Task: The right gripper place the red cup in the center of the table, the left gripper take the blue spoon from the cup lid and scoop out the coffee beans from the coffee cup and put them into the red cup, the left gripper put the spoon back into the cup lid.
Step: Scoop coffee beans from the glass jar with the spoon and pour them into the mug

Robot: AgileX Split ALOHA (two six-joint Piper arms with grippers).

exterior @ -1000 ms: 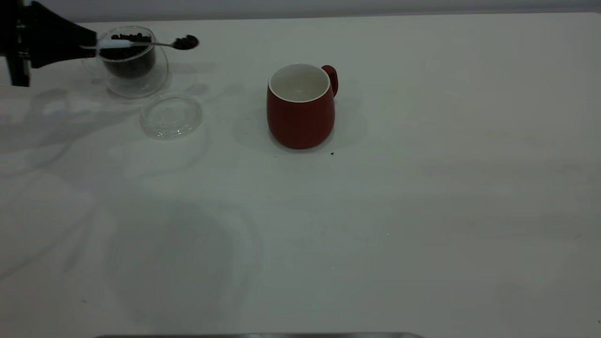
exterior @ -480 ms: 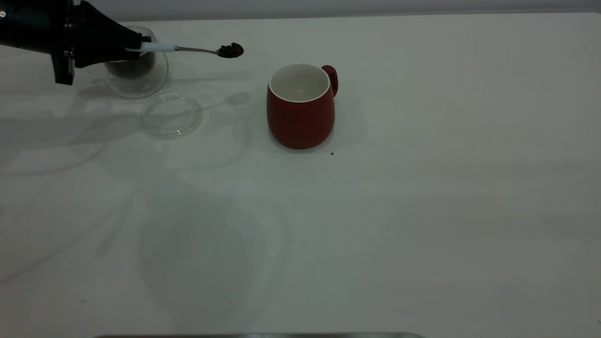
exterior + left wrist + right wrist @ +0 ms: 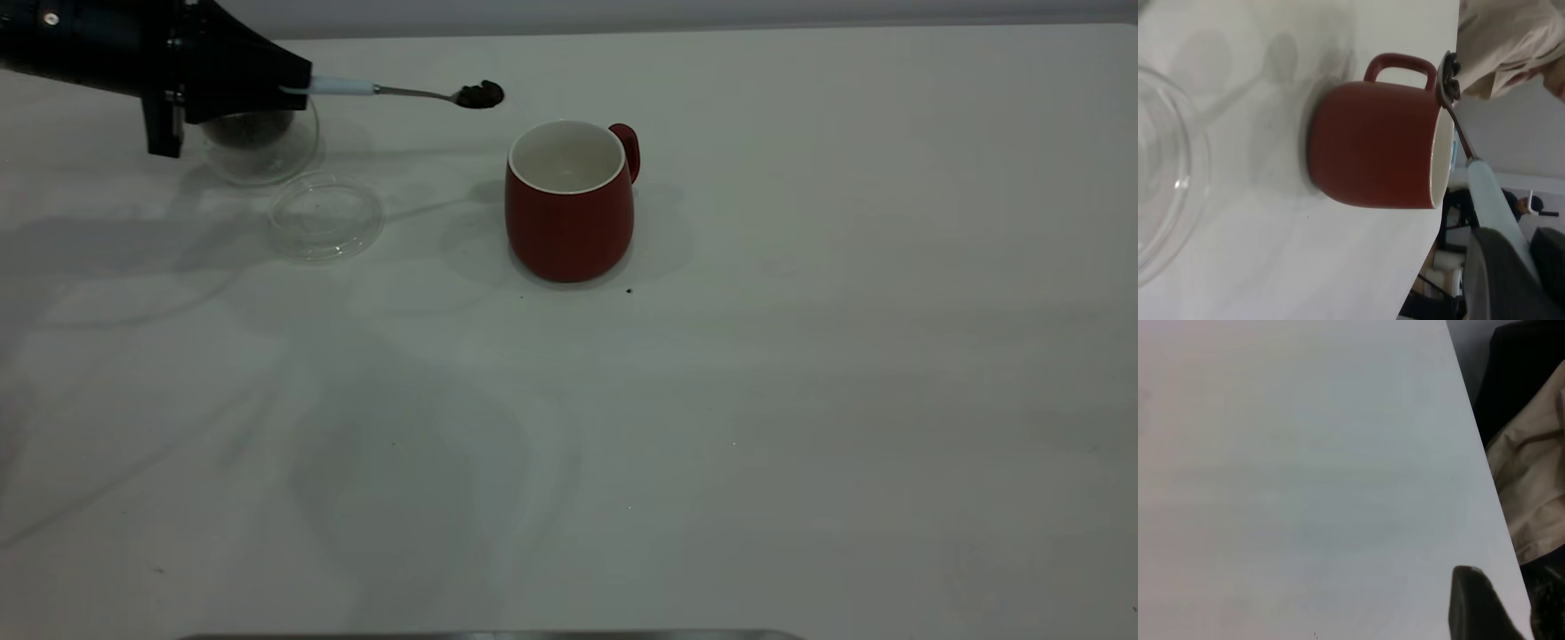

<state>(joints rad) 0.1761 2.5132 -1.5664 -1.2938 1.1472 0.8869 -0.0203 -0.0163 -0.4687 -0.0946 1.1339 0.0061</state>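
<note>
Two vessels stand on the broad plain white tabletop [image 3: 800,400]: a dark red rounded ceramic mug [image 3: 570,203] with a white inside near the middle, and a clear double-walled glass cup [image 3: 260,142] far off to the left at the back, partly hidden behind the arm. A small round clear glass lid [image 3: 326,217] lies flat just in front of the glass cup, with nothing on it. The black left gripper [image 3: 289,87] hangs above the glass cup, its jaws closed on the pale blue handle of a slim teaspoon [image 3: 404,92]. The spoon reaches level toward the mug, its steel bowl heaped with small dark roasted beans [image 3: 480,93], in the air just short of the mug's rim on the left. The mug looks empty. Only a dark fingertip of the right gripper [image 3: 1478,603] shows over bare table in its wrist view; whether its jaws are open or closed cannot be told.
</note>
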